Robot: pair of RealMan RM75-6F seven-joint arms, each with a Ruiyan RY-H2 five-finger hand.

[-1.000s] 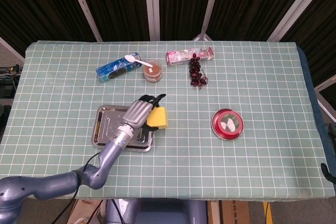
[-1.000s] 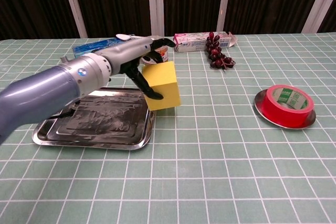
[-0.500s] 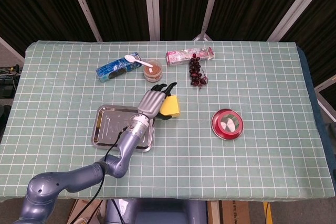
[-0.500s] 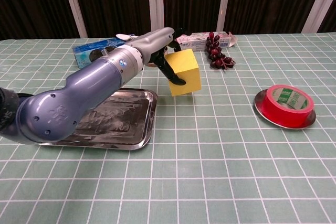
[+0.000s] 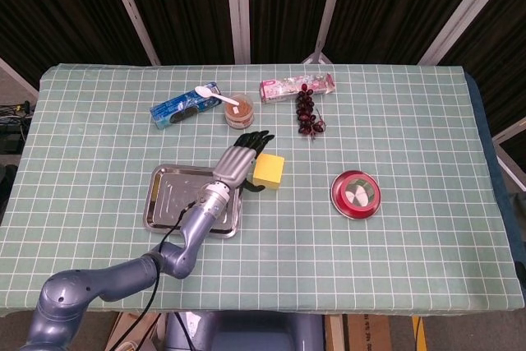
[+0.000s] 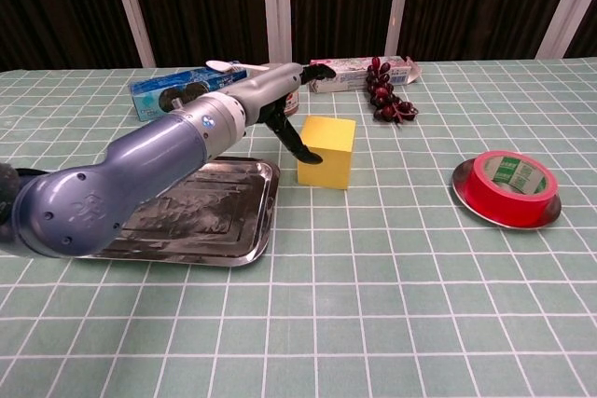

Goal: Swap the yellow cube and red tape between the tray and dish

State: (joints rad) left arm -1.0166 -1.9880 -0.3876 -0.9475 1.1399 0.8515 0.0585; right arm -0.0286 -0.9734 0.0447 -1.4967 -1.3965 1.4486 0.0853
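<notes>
Cube [image 6: 326,151], one, plain yellow, sits on cloth just right of tray [image 5: 164,200], between tray & dish [image 5: 338,200]. One red tape [image 6: 507,185] roll lies in dish, green-white label inside its core. Left hand [image 5: 240,158] at cube's left face, fingers spread; thumb tip at the near face, whether it's touching or gripping can't tell. Right hand out of view. Tray partly hidden by left arm in chest view.
</notes>
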